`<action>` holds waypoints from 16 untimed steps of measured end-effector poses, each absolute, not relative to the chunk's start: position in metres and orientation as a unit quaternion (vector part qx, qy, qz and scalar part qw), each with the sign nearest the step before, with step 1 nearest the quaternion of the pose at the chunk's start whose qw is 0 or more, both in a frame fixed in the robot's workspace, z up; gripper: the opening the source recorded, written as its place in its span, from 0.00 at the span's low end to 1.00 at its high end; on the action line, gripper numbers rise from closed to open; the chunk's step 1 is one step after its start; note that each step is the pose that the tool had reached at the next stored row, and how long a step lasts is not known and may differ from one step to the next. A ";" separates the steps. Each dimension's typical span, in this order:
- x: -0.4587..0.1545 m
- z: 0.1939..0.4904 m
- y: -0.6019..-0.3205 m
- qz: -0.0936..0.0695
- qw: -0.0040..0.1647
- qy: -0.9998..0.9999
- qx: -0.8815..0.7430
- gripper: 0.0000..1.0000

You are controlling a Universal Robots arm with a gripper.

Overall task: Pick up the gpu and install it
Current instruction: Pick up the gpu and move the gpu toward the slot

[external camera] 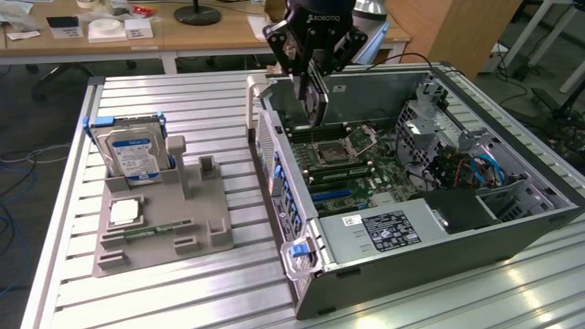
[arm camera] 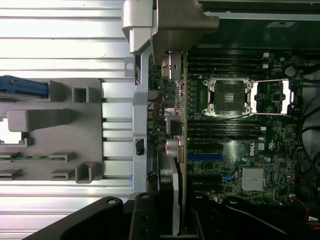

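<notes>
the gpu (external camera: 313,96) is seen edge-on as a thin, dark, blade-like card, held upright in the upper centre of the exterior view.

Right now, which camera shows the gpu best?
The exterior view: the gpu hangs dark and upright from the gripper, above the open computer case. The wrist view shows it edge-on, a thin strip over the motherboard.

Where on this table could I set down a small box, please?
The slatted table is bare beyond the hard drive and along the near edge in front of the grey holder block. The strip between block and computer case is narrow. The case is crowded: the tool holds the gpu over its motherboard.
</notes>
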State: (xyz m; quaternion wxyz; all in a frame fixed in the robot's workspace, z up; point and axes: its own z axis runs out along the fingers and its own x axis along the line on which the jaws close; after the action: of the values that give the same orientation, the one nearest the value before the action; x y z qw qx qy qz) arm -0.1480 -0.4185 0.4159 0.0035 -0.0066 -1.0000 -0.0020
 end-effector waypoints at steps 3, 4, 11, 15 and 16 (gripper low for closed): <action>-0.145 0.416 -0.419 -0.002 0.003 -1.000 -0.007 0.28; -0.144 0.416 -0.419 -0.002 0.003 -1.000 -0.007 0.28; -0.137 0.416 -0.419 -0.002 0.003 -1.000 -0.007 0.28; -0.133 0.416 -0.419 -0.002 0.003 -1.000 -0.007 0.28; -0.132 0.416 -0.419 -0.002 0.003 -1.000 -0.007 0.28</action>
State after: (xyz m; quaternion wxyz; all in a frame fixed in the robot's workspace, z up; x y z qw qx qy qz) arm -0.1320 -0.4185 0.4159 0.0035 -0.0067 -1.0000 -0.0020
